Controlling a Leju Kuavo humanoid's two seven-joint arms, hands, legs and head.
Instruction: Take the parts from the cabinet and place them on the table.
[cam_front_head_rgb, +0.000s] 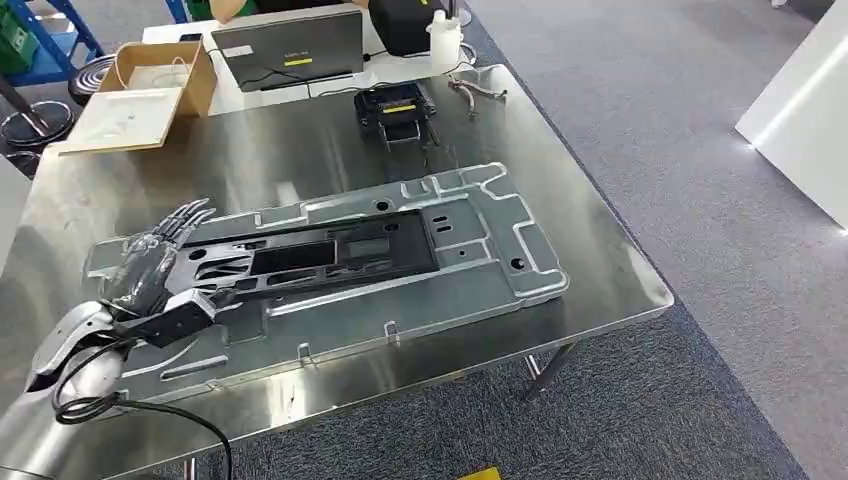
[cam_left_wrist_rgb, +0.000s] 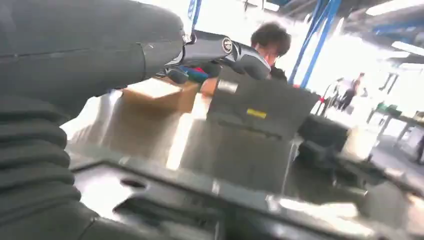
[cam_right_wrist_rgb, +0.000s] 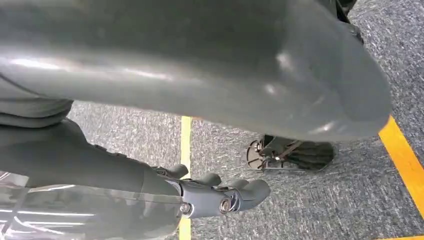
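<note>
A large silver stamped panel (cam_front_head_rgb: 480, 250) lies flat on the steel table (cam_front_head_rgb: 300, 150). A black frame part (cam_front_head_rgb: 340, 255) sits on top of it. My left hand (cam_front_head_rgb: 150, 265) lies over the left end of the panel and the black part, fingers stretched out and spread, gripping nothing. In the left wrist view that hand (cam_left_wrist_rgb: 75, 60) is close over the panel (cam_left_wrist_rgb: 150, 185). My right hand (cam_right_wrist_rgb: 215, 197) hangs beside my body over grey carpet, fingers loosely bent and holding nothing.
At the table's far side stand a cardboard box (cam_front_head_rgb: 150, 85), a grey laptop-like case (cam_front_head_rgb: 290, 45), a black device (cam_front_head_rgb: 395, 108), a white bottle (cam_front_head_rgb: 445, 40) and a metal tool (cam_front_head_rgb: 478, 92). A person (cam_left_wrist_rgb: 270, 42) sits behind the case. Carpeted floor lies to the right.
</note>
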